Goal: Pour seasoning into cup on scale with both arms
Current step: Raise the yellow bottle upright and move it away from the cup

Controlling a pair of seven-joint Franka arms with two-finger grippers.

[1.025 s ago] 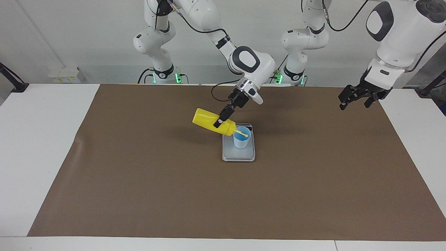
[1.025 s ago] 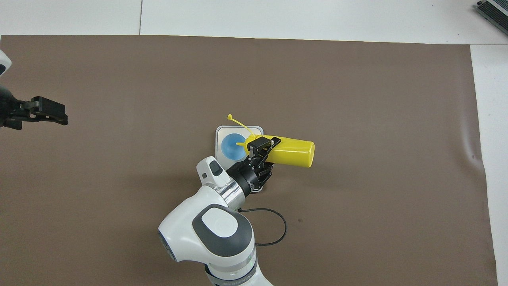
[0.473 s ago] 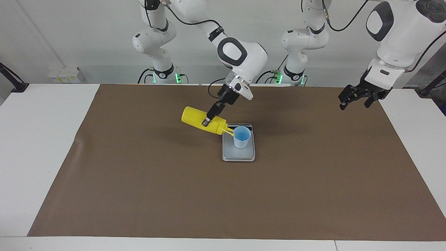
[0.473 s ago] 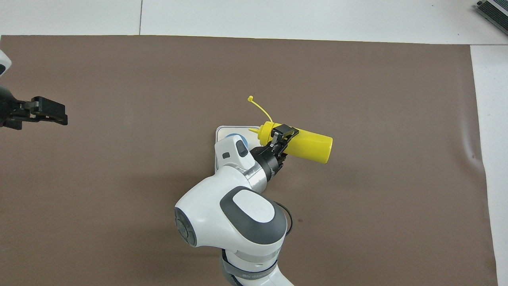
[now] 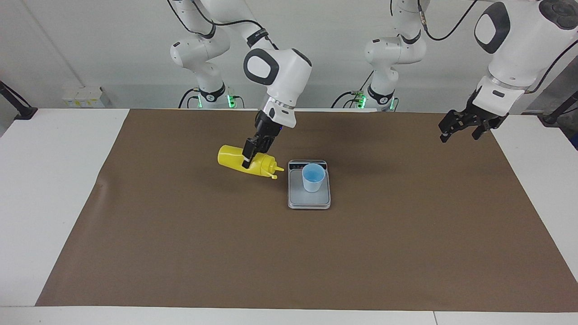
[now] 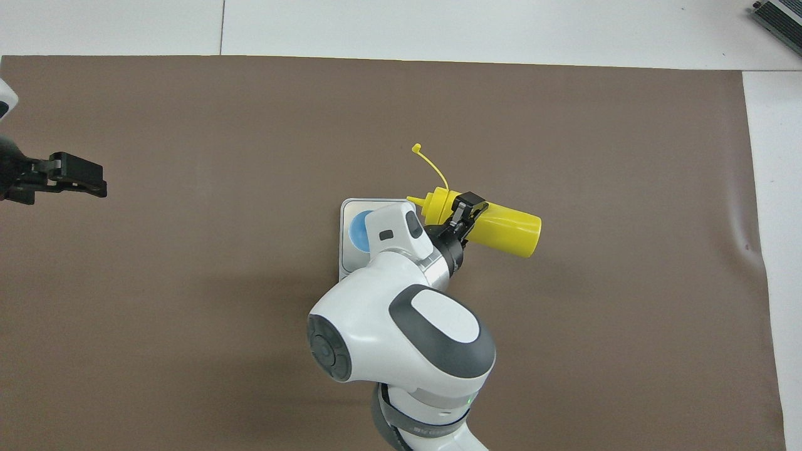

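My right gripper is shut on the seasoning, a yellow squeeze bottle. It hangs nearly level well above the mat, beside the scale toward the right arm's end. Its nozzle points at the scale and its small cap dangles open on its tether. The light blue cup stands upright on the silver-grey scale; my right arm hides part of both in the overhead view. My left gripper waits open over the mat's edge at the left arm's end.
A brown mat covers most of the white table. A dark device corner shows at the table's edge farthest from the robots, toward the right arm's end. A crease marks the mat toward the right arm's end.
My right arm has swung the bottle away from the cup toward the right arm's end, so the nozzle is off the cup's rim. The left arm has not moved.
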